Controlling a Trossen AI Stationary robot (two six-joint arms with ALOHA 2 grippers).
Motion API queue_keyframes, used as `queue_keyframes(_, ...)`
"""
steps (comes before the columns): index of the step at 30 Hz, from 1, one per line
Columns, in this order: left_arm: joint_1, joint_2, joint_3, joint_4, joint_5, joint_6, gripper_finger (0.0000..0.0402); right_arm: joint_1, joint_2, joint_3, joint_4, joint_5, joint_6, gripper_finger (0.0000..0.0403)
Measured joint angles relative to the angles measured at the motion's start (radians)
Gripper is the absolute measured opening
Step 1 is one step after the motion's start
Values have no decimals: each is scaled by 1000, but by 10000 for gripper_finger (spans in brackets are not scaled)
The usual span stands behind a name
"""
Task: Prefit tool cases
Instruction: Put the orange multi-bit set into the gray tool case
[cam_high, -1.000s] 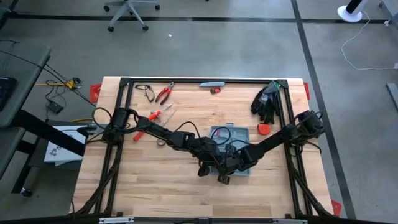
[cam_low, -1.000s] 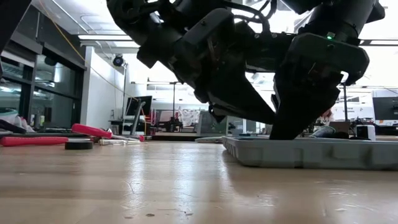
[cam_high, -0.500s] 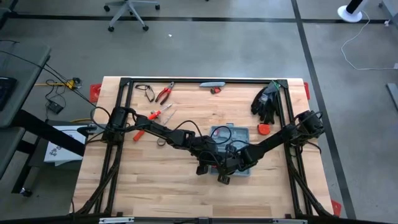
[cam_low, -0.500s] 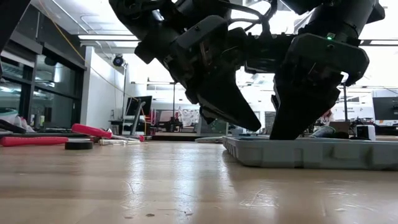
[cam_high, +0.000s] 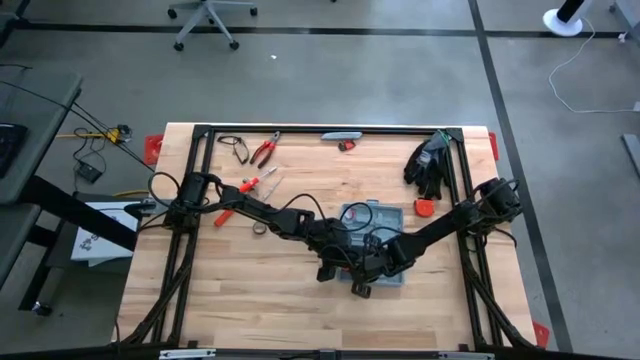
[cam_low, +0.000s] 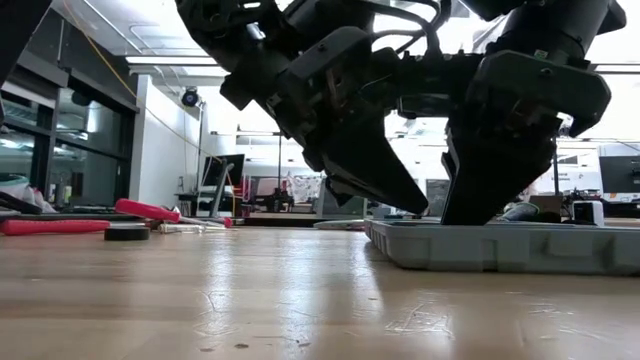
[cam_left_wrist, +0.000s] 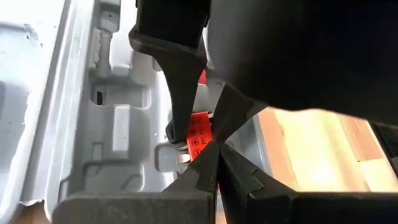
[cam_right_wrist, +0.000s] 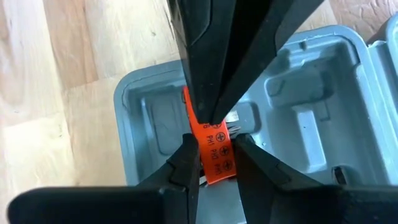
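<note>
The case (cam_high: 375, 243) lies open on the table (cam_high: 230, 300), a little toward four o'clock from the table's middle, its grey moulded slots facing up. Both grippers are met over it, at the half of the case toward six o'clock.

An orange-red bit holder (cam_right_wrist: 214, 155), marked with screwdriver-tip symbols, is held upright in the right gripper (cam_right_wrist: 214, 158). Its fingers (cam_right_wrist: 186, 163) are pressed on either side of the holder, so the gap between them is no wider than the holder itself. The holder's lower end is hidden, so whether it touches the moulded floor cannot be told.

The left gripper (cam_left_wrist: 216, 163) is fully closed with nothing between its fingertips. It is poised just beside the holder, tips pointing down toward it; contact cannot be confirmed.

In the low view both grippers are seen reaching down into the tray from above, the case resting flat on the wood.

The step in hand appears to be the seating of the bit holder into its slot. For the next move, the holder would likely have to be lined up with the matching recess, lowered and pressed home, perhaps with the closed left tips as a pusher, before the right fingers are spread. A tilted holder could jam against the slot edge.

Loose pliers (cam_high: 264, 150) and other tools lie toward eleven o'clock, and a black glove (cam_high: 428, 162) toward two o'clock, well apart from the case.
</note>
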Motion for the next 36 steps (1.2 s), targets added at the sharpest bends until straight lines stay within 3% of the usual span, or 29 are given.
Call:
queue_keyframes(23,-5,-43,-6,-27,-77,-12,0,23,-18,-1,10,71,22,79)
queue_keyframes(28,1,-43,-6,-13,-52,-50,1,23,-28,-4,0,78,23,79)
queue_keyframes(36,23,-85,-8,-63,-14,-58,41,22,-32,-4,-2,99,25,79)
